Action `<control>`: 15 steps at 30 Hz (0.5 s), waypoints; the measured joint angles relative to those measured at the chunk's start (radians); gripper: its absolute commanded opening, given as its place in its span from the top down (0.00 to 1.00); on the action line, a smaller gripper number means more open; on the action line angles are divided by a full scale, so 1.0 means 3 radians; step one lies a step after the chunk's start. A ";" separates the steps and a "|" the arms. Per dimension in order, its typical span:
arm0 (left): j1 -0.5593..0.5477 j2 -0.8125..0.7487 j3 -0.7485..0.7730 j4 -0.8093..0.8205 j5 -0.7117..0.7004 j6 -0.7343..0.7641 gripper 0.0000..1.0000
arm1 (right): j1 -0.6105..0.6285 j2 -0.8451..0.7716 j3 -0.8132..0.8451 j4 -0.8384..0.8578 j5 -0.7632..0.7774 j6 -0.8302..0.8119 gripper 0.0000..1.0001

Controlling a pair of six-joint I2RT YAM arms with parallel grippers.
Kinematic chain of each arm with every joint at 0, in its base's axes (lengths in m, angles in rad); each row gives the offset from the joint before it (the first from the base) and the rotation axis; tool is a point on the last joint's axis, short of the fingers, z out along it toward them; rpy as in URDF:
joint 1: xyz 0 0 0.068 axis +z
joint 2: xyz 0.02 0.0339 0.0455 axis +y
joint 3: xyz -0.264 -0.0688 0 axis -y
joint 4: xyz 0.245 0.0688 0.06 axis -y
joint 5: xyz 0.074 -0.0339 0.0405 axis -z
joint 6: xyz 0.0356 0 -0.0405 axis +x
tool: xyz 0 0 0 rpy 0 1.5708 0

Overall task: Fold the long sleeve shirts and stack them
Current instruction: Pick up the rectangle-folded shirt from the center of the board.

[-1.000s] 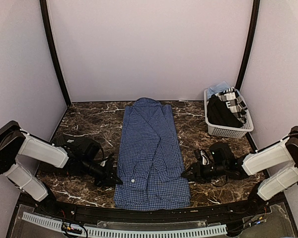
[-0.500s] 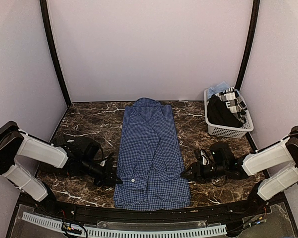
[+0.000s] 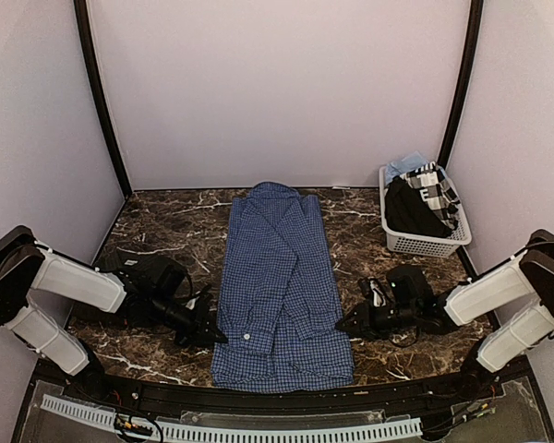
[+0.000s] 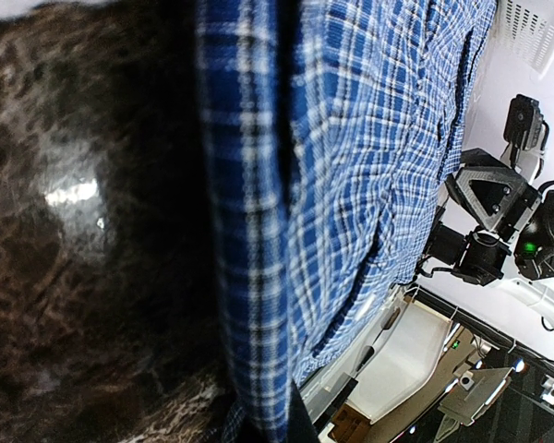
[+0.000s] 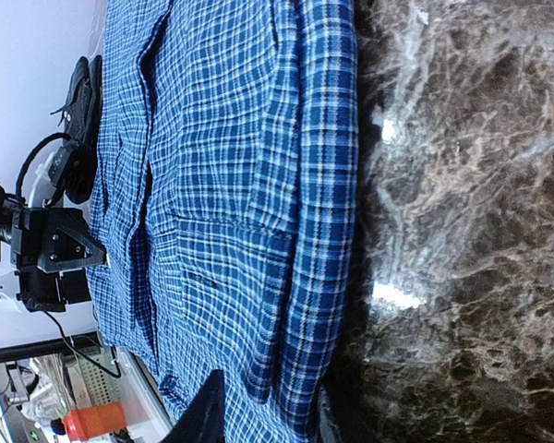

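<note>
Straddling the right edge of the blue shirt (image 3: 279,277), which lies flat on the table (image 3: 166,221), the right gripper (image 5: 268,395) has its jaws spread. The left gripper (image 3: 210,332) has its jaws pressed together at the left edge. A missed layer could skew the fold.

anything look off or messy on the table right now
Nothing stands out. The blue shirt lies flat in a long strip on the table, with the left gripper and right gripper low at its side edges. The white basket at far right holds a loose heap of clothes.
</note>
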 measured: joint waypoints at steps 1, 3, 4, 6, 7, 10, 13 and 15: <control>0.0000 0.0000 0.0000 0.0000 0.0001 0.0000 1.00 | 0.0000 0.0009 0.0000 -0.0003 0.0001 0.0008 0.81; 0.0000 0.0000 0.0000 0.0000 0.0001 0.0001 1.00 | 0.0001 0.0017 0.0000 -0.0004 -0.0003 -0.0001 0.86; 0.0000 0.0000 0.0001 -0.0001 0.0001 0.0001 1.00 | 0.0000 0.0018 0.0001 -0.0004 -0.0004 -0.0001 0.88; 0.0000 -0.0006 0.0001 -0.0004 0.0001 0.0001 1.00 | 0.0000 0.0018 0.0006 -0.0010 -0.0009 0.0006 0.91; 0.0000 -0.0013 0.0001 -0.0005 0.0001 0.0001 1.00 | 0.0000 0.0018 0.0013 -0.0014 -0.0013 0.0004 0.93; 0.0000 -0.0055 0.0001 -0.0023 0.0001 0.0001 1.00 | 0.0000 0.0017 0.0039 -0.0038 -0.0019 -0.0014 0.97; 0.0000 -0.0114 0.0001 -0.0036 0.0001 0.0000 1.00 | 0.0000 0.0004 0.0053 -0.0074 -0.0025 -0.0014 0.99; 0.0000 -0.0153 0.0001 -0.0041 0.0003 0.0000 1.00 | 0.0000 -0.0014 0.0062 -0.0085 -0.0032 -0.0017 1.00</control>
